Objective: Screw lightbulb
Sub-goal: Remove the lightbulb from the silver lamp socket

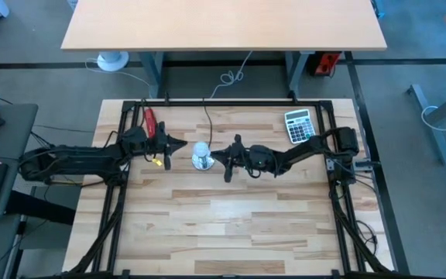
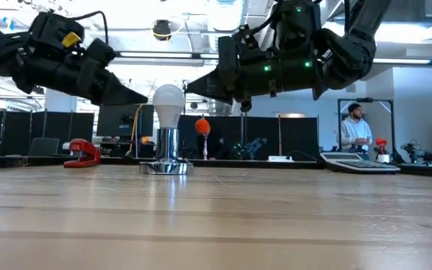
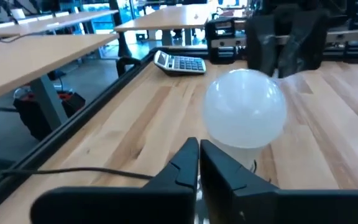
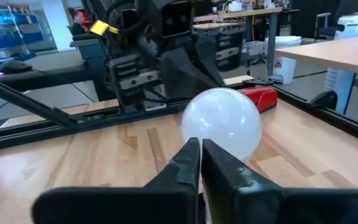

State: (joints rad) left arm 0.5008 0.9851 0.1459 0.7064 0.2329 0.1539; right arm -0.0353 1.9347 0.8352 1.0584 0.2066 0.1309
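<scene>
Your lightbulb [image 2: 169, 102] stands in its socket [image 2: 167, 150]; both closed grippers, left [image 2: 142, 97] and right [image 2: 190, 88], flank it. Open one, grasp squarely, twist gently.

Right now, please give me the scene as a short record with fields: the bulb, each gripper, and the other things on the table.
lightbulb: white lightbulb standing upright in a shiny metal socket near the table's middle
left gripper: left gripper shut, level with the lightbulb on its one side, not touching
right gripper: right gripper shut, on the opposite side, not touching
cord: black cord running from the socket to the far edge
calculator: calculator at the far right
stapler: red stapler at the far left
background: a person standing beyond the table
</scene>
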